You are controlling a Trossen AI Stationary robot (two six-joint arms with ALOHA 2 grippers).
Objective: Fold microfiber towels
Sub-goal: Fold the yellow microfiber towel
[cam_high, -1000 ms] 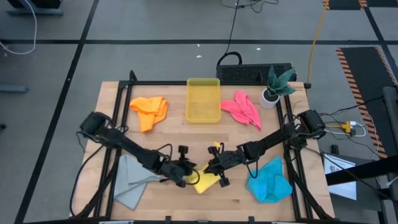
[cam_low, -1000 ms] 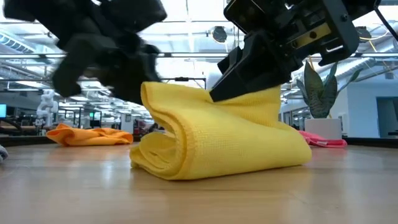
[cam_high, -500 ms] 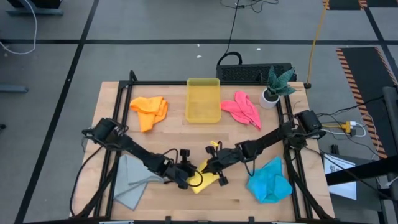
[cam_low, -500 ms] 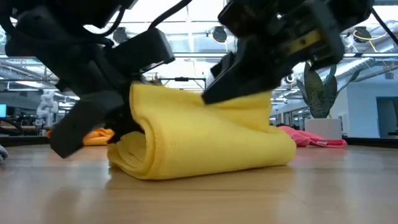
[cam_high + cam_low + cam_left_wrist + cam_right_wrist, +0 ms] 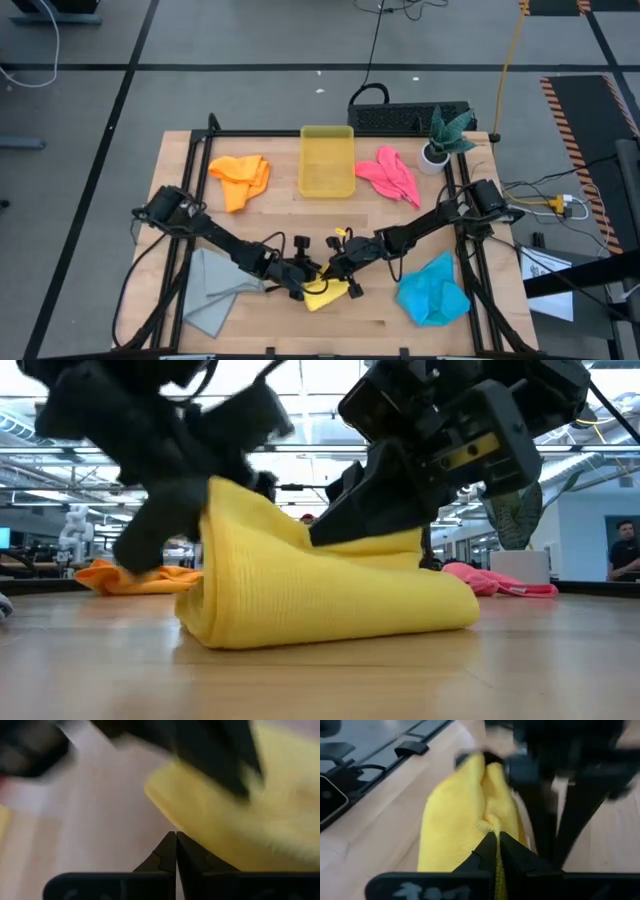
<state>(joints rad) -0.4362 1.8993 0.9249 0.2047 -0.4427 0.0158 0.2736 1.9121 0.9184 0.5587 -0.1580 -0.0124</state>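
The yellow towel lies folded in several layers near the table's front middle, its underside on the wood. My left gripper comes in from the left and is shut at the towel's raised left edge. My right gripper comes in from the right and is shut on the towel's upper layer. The grey towel lies mostly flat with a fold, and the blue towel, orange towel and pink towel lie crumpled on the table, none touched by a gripper. My left gripper is at the yellow towel's raised left edge with no cloth between its shut fingers, slanting down from the table's left. That side of the cloth stands steeply up from the table to the fingers, and the rest lies on the wood. My right gripper pinches an edge of the towel's upper layer between its two fingers, slanting down from the table's right. How many layers it has, I cannot tell. The cloth slopes down from the fingers onto the layers resting on the table.
A translucent yellow bin stands at the far middle, a potted plant at the far right. Black rails frame the table's edges. Bare wood lies between the bin and the yellow towel. A person shows far off.
Both grippers have sunk toward the table with the yellow towel. Its rounded left fold has been drawn up into a steep flat side. The upper layer under the right gripper has come down and lies flatter. The whole towel has shifted slightly toward the table's left.
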